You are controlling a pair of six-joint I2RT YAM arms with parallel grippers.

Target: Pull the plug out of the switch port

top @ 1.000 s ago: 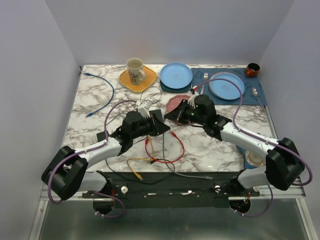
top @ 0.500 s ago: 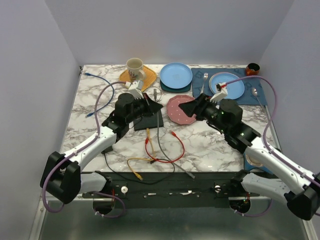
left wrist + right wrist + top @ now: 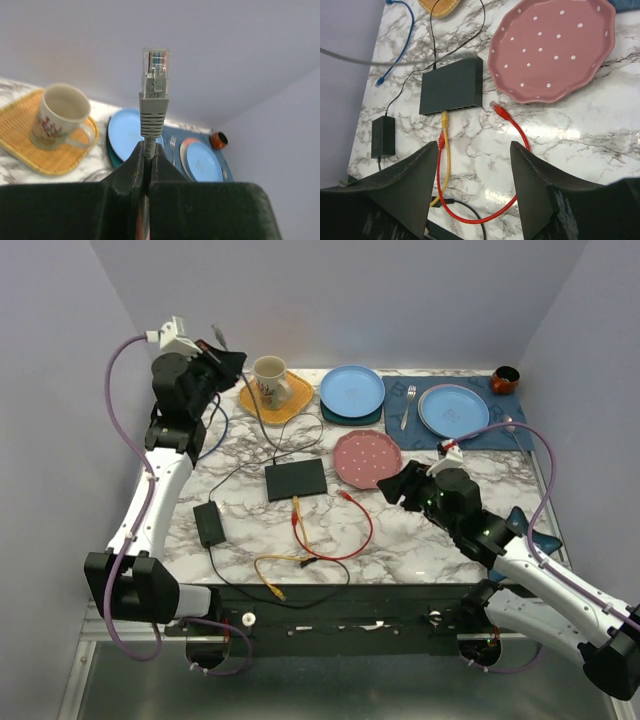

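Left pincer (image 3: 147, 150) high above the worktop's (image 3: 430, 530) far-left corner, clamped shut on a grey cable (image 3: 151, 120) just below its clear plug (image 3: 156, 72), black switch (image 3: 451, 86) flat mid-worktop just beside a pink dotted plate (image 3: 552, 45), right pincer (image 3: 474, 147) empty, jaws spread wide, above them.

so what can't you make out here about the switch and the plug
Right wrist: the switch ports are too dark and small to count.
Left wrist: the left gripper hides whatever is beneath the plug; switch outside the frame.
Top external: plug too small to read.
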